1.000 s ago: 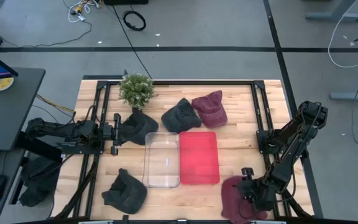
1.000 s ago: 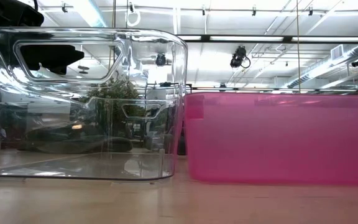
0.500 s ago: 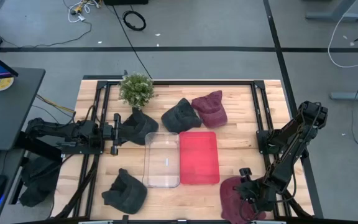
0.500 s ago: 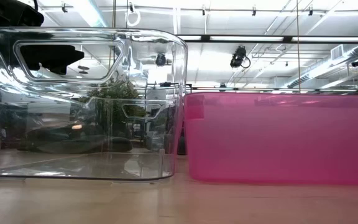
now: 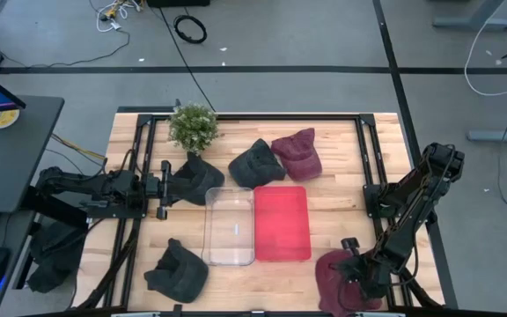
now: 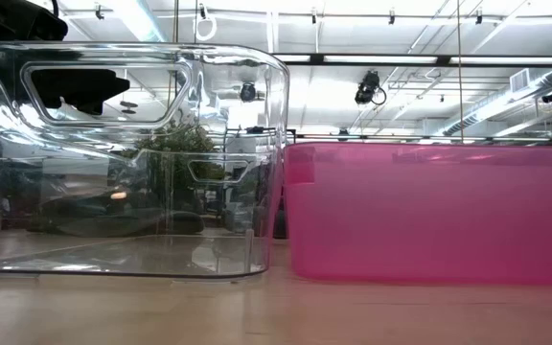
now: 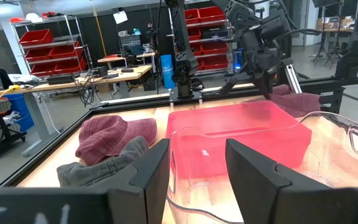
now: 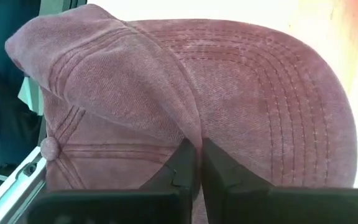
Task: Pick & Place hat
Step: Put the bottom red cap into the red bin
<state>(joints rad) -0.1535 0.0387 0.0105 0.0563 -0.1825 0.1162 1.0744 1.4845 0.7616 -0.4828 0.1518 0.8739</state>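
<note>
A maroon hat (image 5: 337, 280) lies on the table's near right corner, and my right gripper (image 5: 353, 266) is down on it, shut on its cloth (image 8: 196, 163). At the far middle a second maroon hat (image 5: 297, 151) rests against a dark hat (image 5: 253, 164). Another dark hat (image 5: 197, 180) lies just in front of my left gripper (image 5: 161, 189), which waits open (image 7: 197, 177) at the table's left. A third dark hat (image 5: 179, 269) lies at the near left. My right gripper pinches a raised fold of the maroon hat's cloth (image 8: 194, 140) between its two fingers (image 8: 184, 167), where the crown meets the stitched brim. The fingers come from above, slanting down. The hat lies on the table beneath them.
A clear bin (image 5: 230, 226) and a pink bin (image 5: 282, 223) stand side by side at the table's middle. A small potted plant (image 5: 193, 126) stands at the far left. Black frame rails (image 5: 368, 158) run along the table's sides.
</note>
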